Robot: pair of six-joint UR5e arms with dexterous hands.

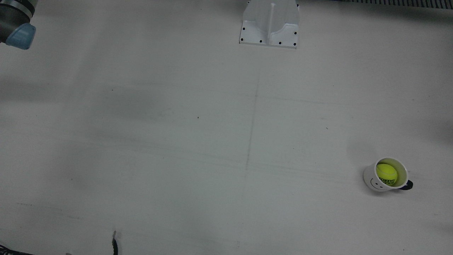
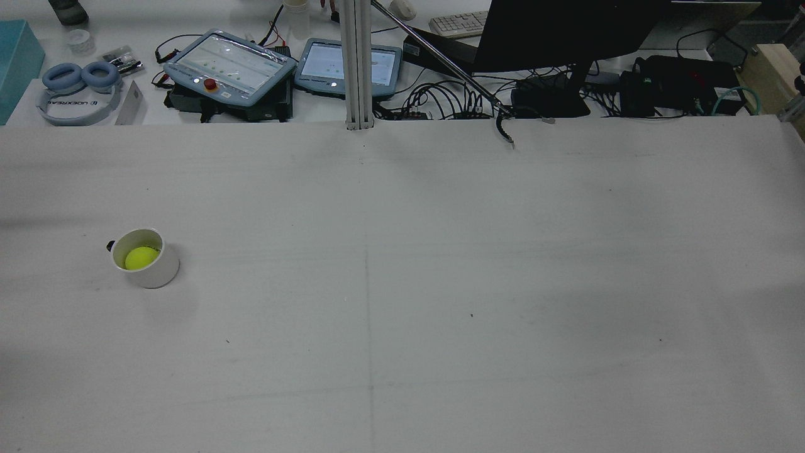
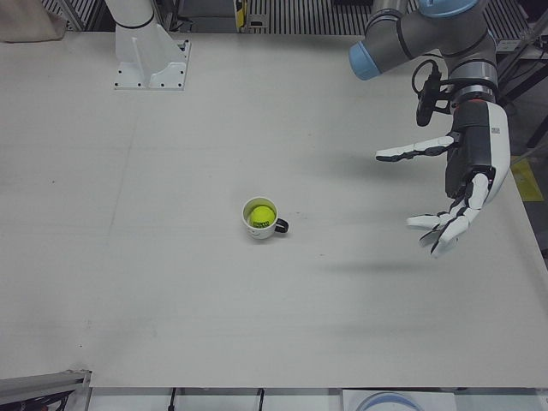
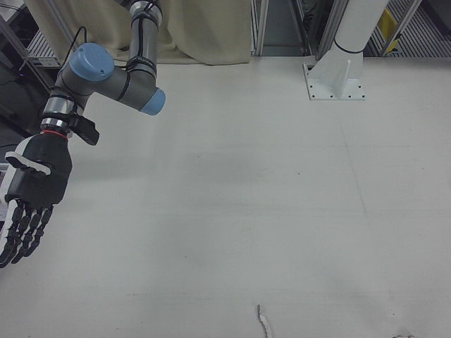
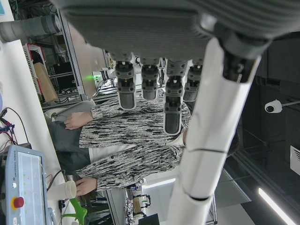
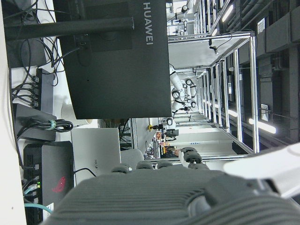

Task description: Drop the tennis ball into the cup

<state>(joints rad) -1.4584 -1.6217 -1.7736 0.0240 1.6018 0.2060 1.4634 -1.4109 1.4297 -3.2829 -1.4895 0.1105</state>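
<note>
The tennis ball point(image 1: 386, 172) sits inside the white cup point(image 1: 373, 179), which stands upright on the white table point(image 1: 198, 148) on the robot's left half. The cup has a dark handle and a small smiley face printed on its wall; in the front view the ball's black lettering shows. From the rear view the cup point(image 2: 156, 269) is near the left edge of the table with the ball point(image 2: 141, 257) low inside it.

The left hand point(image 3: 467, 184) hangs above the table well apart from the cup point(image 3: 258, 227), out toward the table's edge. Its fingers point(image 3: 445, 229) are spread and hold nothing, the thumb reaching out sideways toward the cup's side. In the left hand view the fingers point away from the camera at a person in a patterned top beyond the table.

The right hand point(image 4: 32, 189) hangs over the far side of the table's other half, palm facing inward, with its dark fingers point(image 4: 21, 236) straight, slightly apart and empty. It is nowhere near the cup.

Behind the table, in the rear view, lie two tablet-like control panels point(image 2: 229, 66), a monitor point(image 2: 566, 31) and a tangle of cables point(image 2: 440, 100).
</note>
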